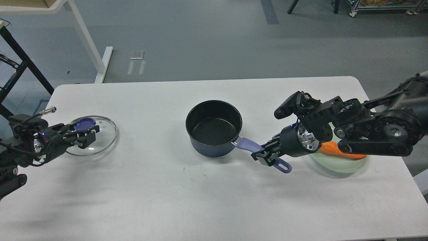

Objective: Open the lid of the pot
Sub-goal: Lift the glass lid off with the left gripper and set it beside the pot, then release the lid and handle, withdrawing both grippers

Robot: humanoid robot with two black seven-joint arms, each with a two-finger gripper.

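A: Where is the lid (95, 135)?
B: At the left of the frame, flat on the table (167, 201), well apart from the pot (214, 129). The left gripper (87, 135) sits at its purple knob, but I cannot tell if it is gripping.
A: And the pot?
B: In the middle, open and empty inside. The right gripper (265, 155) is closed on its handle (249, 145). A plate (337, 167) lies at the right.
A: So what is left?
B: Almost nothing, I think. Just letting go.

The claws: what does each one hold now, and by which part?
The right claw is shut on the pot handle. The left claw is at the lid knob; a hold cannot be told.
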